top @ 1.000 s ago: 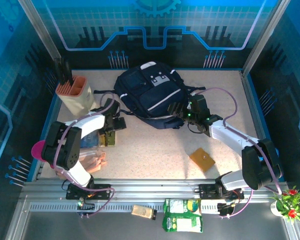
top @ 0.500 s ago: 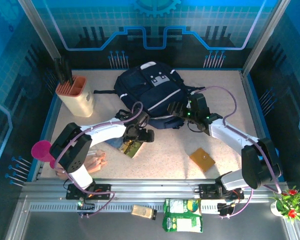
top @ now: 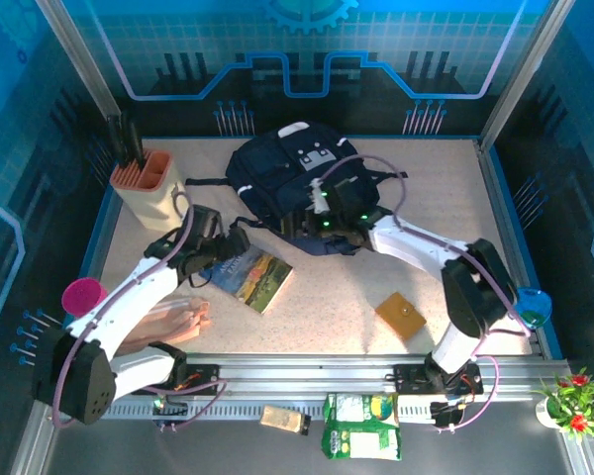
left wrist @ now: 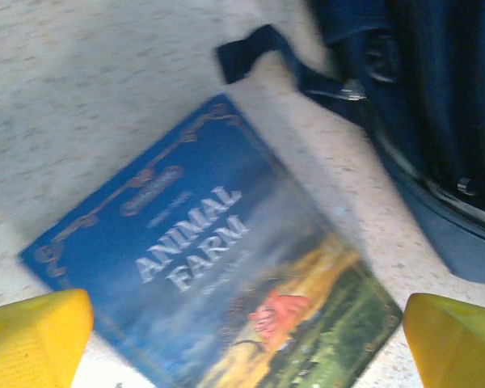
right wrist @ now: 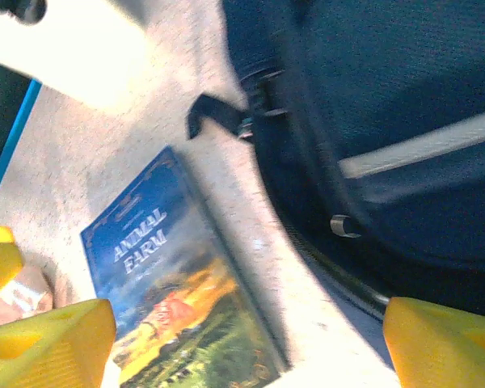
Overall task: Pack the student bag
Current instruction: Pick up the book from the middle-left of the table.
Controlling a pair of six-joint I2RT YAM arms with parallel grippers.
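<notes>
The student bag (top: 297, 178), dark navy with white piping, lies flat at the back middle of the table. An "Animal Farm" book (top: 256, 279) lies face up just off its front-left corner. My left gripper (top: 228, 249) hovers open over the book's left end; in the left wrist view the book (left wrist: 218, 267) spans the gap between the yellow fingertips (left wrist: 32, 339) of the gripper (left wrist: 242, 347). My right gripper (top: 312, 218) is open above the bag's front edge. The right wrist view has the gripper (right wrist: 246, 347), the bag (right wrist: 388, 121) and the book (right wrist: 178, 291).
A beige pen holder (top: 148, 193) stands at the back left, a pink cup (top: 82, 295) at the left edge. A pinkish item (top: 183, 319) lies front left and an orange-brown wallet (top: 400, 314) front right. Green packets (top: 361, 426) lie off the table's front rail.
The left arm carried the book right toward the bag, let it go flat on the table and pulled back left. The right gripper slid left along the bag's front edge.
</notes>
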